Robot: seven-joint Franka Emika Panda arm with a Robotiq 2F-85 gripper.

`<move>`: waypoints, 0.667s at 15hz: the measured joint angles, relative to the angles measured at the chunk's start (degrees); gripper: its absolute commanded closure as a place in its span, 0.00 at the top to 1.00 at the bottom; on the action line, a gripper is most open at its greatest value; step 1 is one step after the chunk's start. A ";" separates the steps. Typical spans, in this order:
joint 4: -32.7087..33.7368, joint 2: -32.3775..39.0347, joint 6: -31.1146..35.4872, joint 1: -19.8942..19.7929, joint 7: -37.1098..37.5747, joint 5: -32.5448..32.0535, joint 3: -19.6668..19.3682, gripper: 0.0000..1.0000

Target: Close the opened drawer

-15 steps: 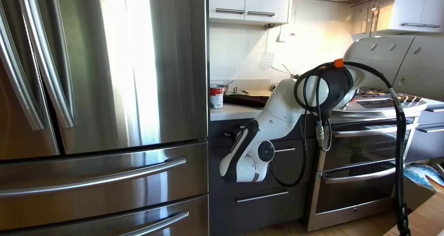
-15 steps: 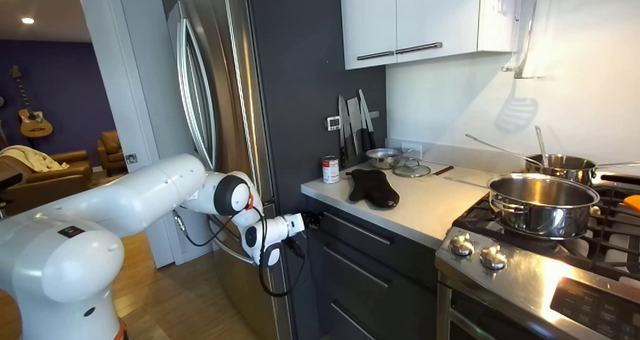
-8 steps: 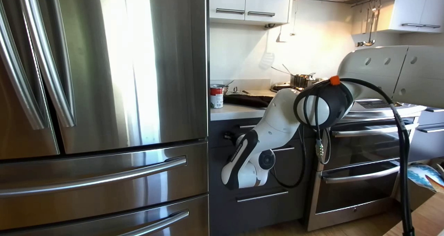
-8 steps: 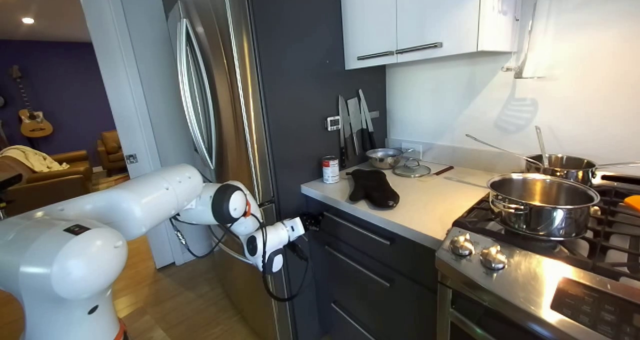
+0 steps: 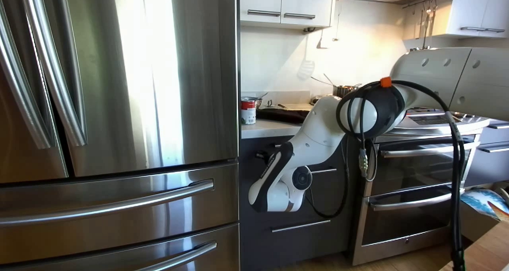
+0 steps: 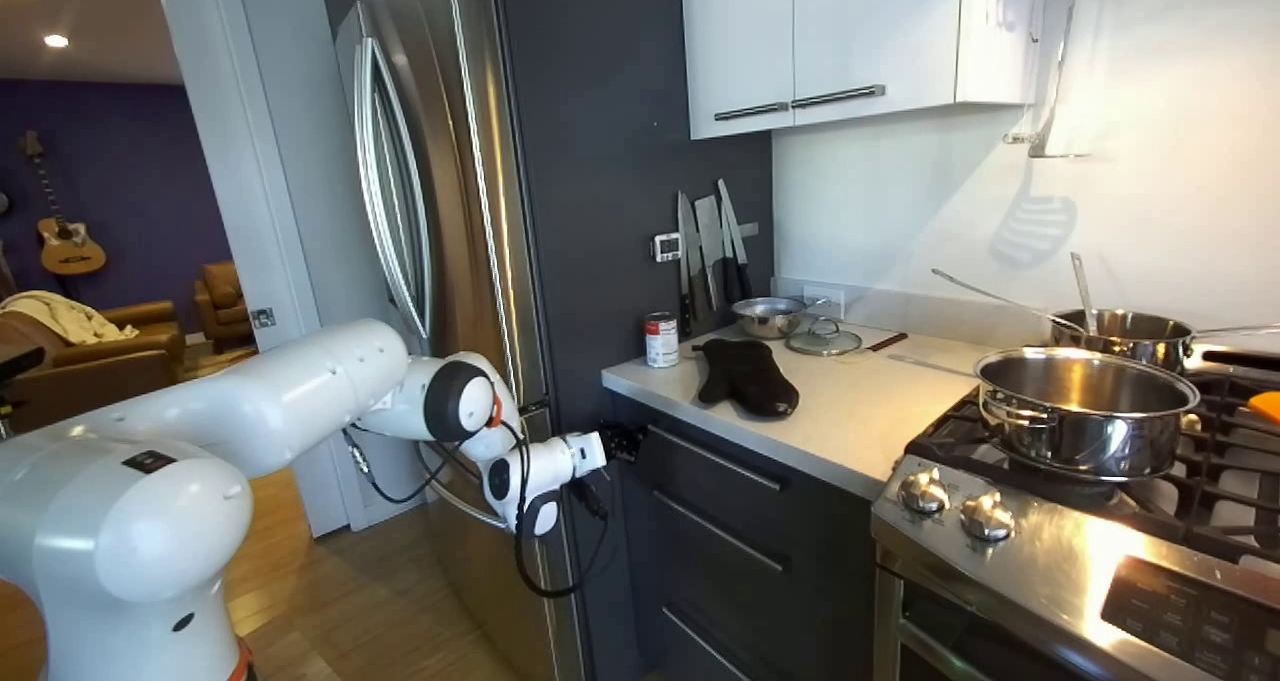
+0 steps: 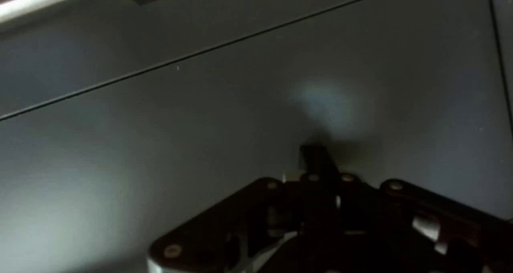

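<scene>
The drawer is the deep middle dark grey front with a steel bar handle. It shows in both exterior views (image 5: 328,188) (image 6: 722,563). It looks flush or nearly flush with the fronts above and below. No wooden box side shows. My gripper (image 6: 628,445) points at the cabinet near its fridge-side edge, left of the handles; in an exterior view only a small dark part of it (image 5: 261,155) shows past the arm. In the wrist view my gripper (image 7: 314,149) is shut and empty. Its fingertips are at or very close to a flat dark grey front (image 7: 192,116); I cannot tell whether they touch.
The tall steel fridge (image 5: 206,104) stands right beside the cabinet. The counter (image 6: 860,391) above holds a can (image 6: 661,339), a black mitt (image 6: 748,376) and a pot lid (image 6: 823,336). The steel oven (image 5: 409,167) stands on the far side. A cable loop (image 6: 560,591) hangs from the wrist.
My arm dips, then rises slightly again, and the wrist ends a little further left in an exterior view. The middle drawer's handle has shifted slightly inward toward the cabinet.
</scene>
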 measured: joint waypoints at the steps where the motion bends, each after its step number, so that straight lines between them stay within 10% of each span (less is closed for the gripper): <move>1: -1.96 -1.63 -1.60 -0.17 0.04 0.25 0.68 0.00; 10: -24.77 -17.63 -13.50 -6.12 -0.46 -1.68 8.48 0.00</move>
